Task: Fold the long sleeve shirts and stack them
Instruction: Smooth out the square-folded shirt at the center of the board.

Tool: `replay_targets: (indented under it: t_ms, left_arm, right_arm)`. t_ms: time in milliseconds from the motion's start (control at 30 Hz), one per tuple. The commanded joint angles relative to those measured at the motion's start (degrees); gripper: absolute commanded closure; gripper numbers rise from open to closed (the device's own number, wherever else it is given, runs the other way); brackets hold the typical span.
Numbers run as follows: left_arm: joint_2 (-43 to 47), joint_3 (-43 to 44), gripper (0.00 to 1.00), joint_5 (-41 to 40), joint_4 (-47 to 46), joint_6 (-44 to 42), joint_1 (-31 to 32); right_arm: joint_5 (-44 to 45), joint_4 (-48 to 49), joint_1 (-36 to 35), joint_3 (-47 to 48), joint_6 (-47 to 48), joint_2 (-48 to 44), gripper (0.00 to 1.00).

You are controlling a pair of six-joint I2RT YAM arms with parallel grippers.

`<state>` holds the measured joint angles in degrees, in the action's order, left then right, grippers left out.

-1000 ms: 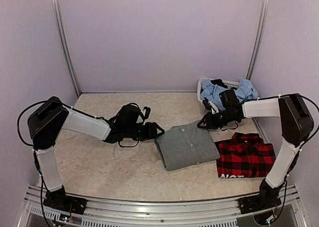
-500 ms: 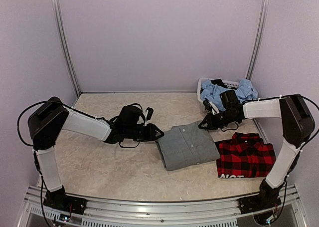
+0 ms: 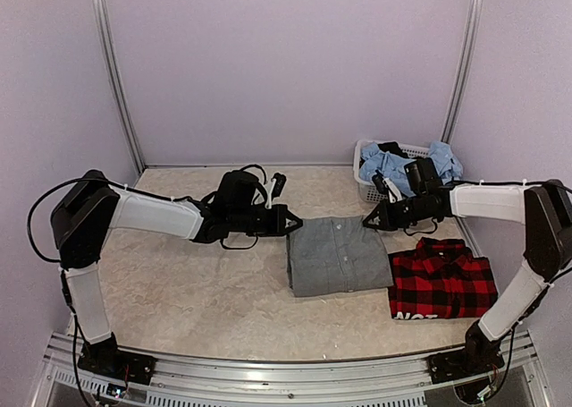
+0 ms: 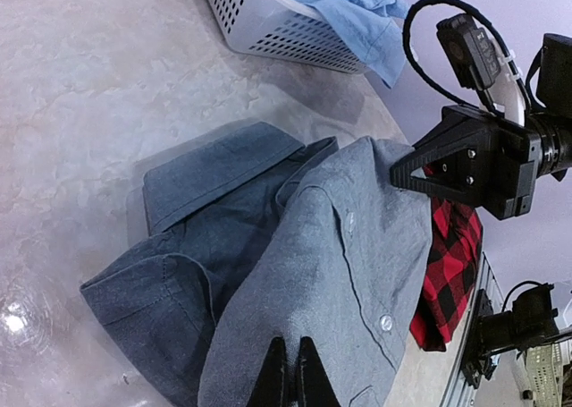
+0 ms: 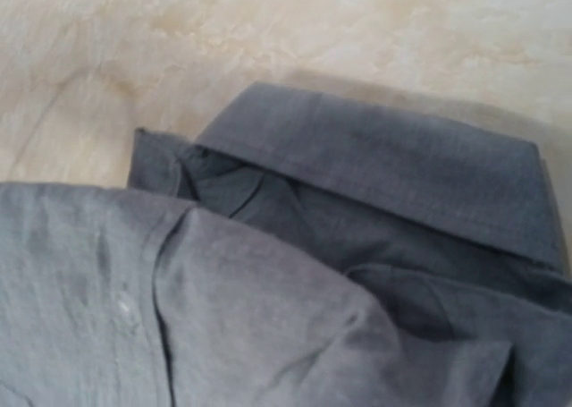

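Note:
The grey shirt (image 3: pixel 332 257) lies folded in the middle of the table, collar end toward the back. My left gripper (image 3: pixel 291 221) is shut on its far left corner, and in the left wrist view the black fingertips (image 4: pixel 282 377) pinch a raised peak of grey cloth (image 4: pixel 340 264). My right gripper (image 3: pixel 367 220) is shut on the far right corner. Its own fingers are hidden in the right wrist view, which shows only the grey shirt (image 5: pixel 268 317) and its collar (image 5: pixel 384 170). The red-and-black plaid shirt (image 3: pixel 442 284) lies folded to the right, white lettering at its near edge.
A white perforated basket (image 3: pixel 368 190) holding light blue clothes (image 3: pixel 393 164) stands at the back right, just behind my right arm. Purple walls enclose the table on three sides. Bare marbled tabletop (image 3: pixel 197 291) spreads to the left and front.
Both grippers have closed on the grey shirt's far corners and risen. The shirt's far edge has lifted and the shirt has turned squarer to the table.

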<state>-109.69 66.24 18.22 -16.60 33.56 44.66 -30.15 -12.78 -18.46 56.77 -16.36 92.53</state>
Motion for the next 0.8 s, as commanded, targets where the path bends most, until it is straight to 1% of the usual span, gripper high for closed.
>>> replay_targets:
  t_ms: [0,133,233,400,500,533,667,767]
  left_arm:
    - [-2.2,4.1,1.00,2.0,1.3,-3.1,0.0]
    - [-4.6,6.1,1.00,3.2,0.7,-3.1,-0.4]
    - [-7.3,7.3,1.00,4.3,-0.6,-1.5,-1.1]
    - [-12.4,10.5,1.00,5.2,-1.4,-0.1,-1.9]
    - [-14.6,11.9,1.00,3.1,-0.4,1.4,-2.3]
    - [-15.2,11.8,1.00,2.1,-0.3,2.0,-2.5]
    - [-15.8,10.8,1.00,-1.1,-0.7,3.3,-3.3]
    - [-15.8,9.9,1.00,-2.7,-1.3,3.7,-3.7]
  right_arm:
    - [2.6,-1.7,0.6,-1.3,-1.2,-5.8,1.00]
    - [5.6,-2.9,0.6,-2.1,-1.7,-8.6,1.00]
    - [8.4,-3.8,0.6,-2.1,-1.7,-8.6,1.00]
    - [12.2,-3.9,0.5,-2.9,-1.7,-5.8,1.00]
    - [14.2,-3.1,0.6,-2.4,-1.1,-2.4,1.00]
    - [14.7,-2.9,0.6,-1.9,-0.7,-1.0,0.98]
    - [17.7,-2.0,0.6,0.4,0.4,3.2,0.82]
    - [18.7,-1.6,0.6,1.9,1.0,5.4,0.72]
